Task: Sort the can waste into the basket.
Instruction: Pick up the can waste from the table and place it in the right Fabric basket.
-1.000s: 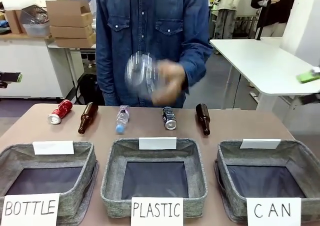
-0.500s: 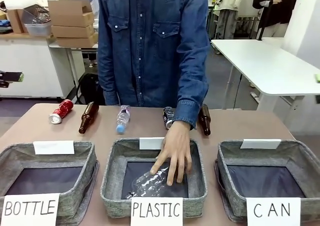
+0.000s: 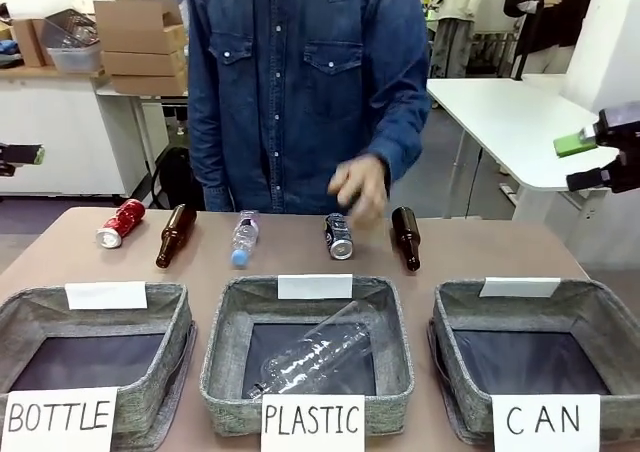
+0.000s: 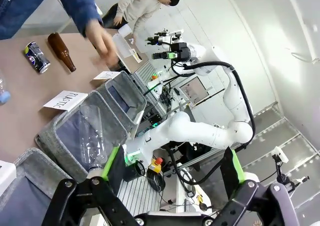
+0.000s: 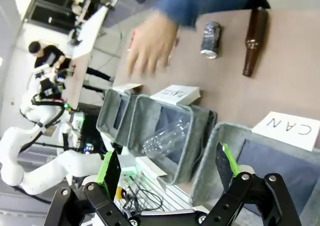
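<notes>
Basket labelled CAN (image 3: 448,317) at front right of table (image 3: 300,257), left gripper (image 4: 172,161) and right gripper (image 5: 167,158) both spread wide and holding nothing, person's hand (image 3: 360,187) blurred just above black can (image 3: 339,237) lying at far middle, red can (image 3: 120,223) lying at far left.

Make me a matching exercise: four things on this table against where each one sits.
1. red can
2. black can
3. crushed clear bottle
4. CAN basket

A. inside the PLASTIC basket
B. left end of the back row
C. front right of the table
D. back row, nearest the person's hand

Pairs: 1-B, 2-D, 3-A, 4-C
</notes>
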`<action>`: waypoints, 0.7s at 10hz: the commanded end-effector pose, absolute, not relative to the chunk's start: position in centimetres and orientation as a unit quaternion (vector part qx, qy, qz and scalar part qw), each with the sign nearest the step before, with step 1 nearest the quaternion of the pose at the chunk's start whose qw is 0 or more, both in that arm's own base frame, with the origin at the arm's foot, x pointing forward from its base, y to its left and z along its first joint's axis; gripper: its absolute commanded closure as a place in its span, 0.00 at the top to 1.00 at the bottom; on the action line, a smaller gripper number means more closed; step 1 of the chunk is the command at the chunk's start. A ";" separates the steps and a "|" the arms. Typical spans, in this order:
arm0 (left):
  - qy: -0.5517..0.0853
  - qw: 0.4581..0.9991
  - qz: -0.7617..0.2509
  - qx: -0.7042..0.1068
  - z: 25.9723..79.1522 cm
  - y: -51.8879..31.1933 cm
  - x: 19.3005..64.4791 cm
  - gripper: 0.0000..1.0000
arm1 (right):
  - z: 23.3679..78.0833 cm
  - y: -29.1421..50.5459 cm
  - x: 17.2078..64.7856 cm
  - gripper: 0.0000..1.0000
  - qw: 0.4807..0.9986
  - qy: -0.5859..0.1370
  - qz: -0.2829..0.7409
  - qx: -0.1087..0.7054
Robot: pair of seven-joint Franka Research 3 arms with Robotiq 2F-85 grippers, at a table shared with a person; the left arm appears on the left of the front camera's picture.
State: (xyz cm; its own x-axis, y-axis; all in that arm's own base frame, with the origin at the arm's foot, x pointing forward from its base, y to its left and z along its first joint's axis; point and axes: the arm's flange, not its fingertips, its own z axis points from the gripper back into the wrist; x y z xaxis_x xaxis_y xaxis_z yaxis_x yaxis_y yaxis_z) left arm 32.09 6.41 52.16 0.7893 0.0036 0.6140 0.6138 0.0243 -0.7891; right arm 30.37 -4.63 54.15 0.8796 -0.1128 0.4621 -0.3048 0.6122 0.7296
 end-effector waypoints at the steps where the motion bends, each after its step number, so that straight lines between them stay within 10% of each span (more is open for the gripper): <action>1: -0.242 0.667 -0.233 -0.665 52.4 6.4 32.1 1.00 | 54.4 -5.6 29.8 1.00 0.879 -0.246 0.021 0.408; 7: -0.242 0.667 -0.233 -0.665 52.4 6.4 32.1 1.00 | 53.8 9.9 43.5 1.00 0.917 -0.161 0.087 0.356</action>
